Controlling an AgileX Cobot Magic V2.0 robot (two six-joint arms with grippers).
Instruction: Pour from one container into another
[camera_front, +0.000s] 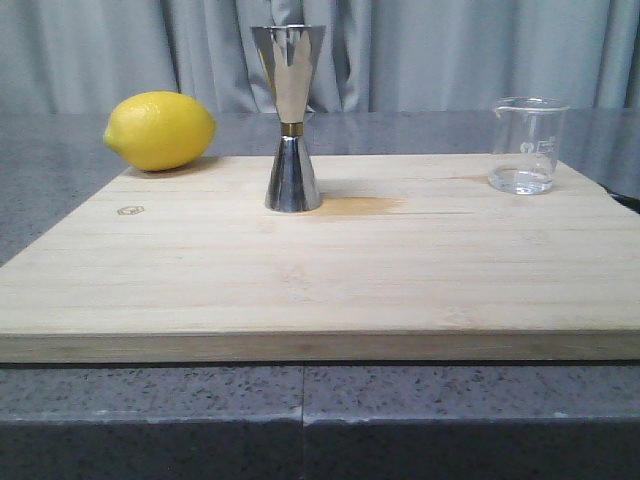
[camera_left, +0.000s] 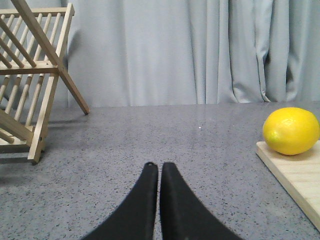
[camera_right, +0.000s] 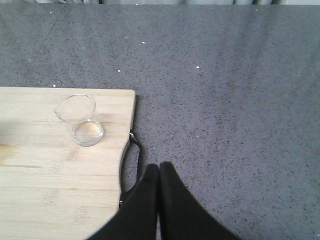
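A small clear glass beaker with a pour lip stands upright at the far right of the wooden board; a little clear liquid lies at its bottom. The right wrist view shows the beaker near the board's corner. The tall steel jigger with a gold band at its waist stands upright at the board's far middle. My left gripper is shut and empty over the grey counter, left of the board. Beside the board's right edge, my right gripper is shut and empty, apart from the beaker. Neither gripper shows in the front view.
A yellow lemon rests at the board's far left corner, also the lemon in the left wrist view. A wooden dish rack stands on the counter further left. A black handle sits on the board's right edge. Grey curtains hang behind.
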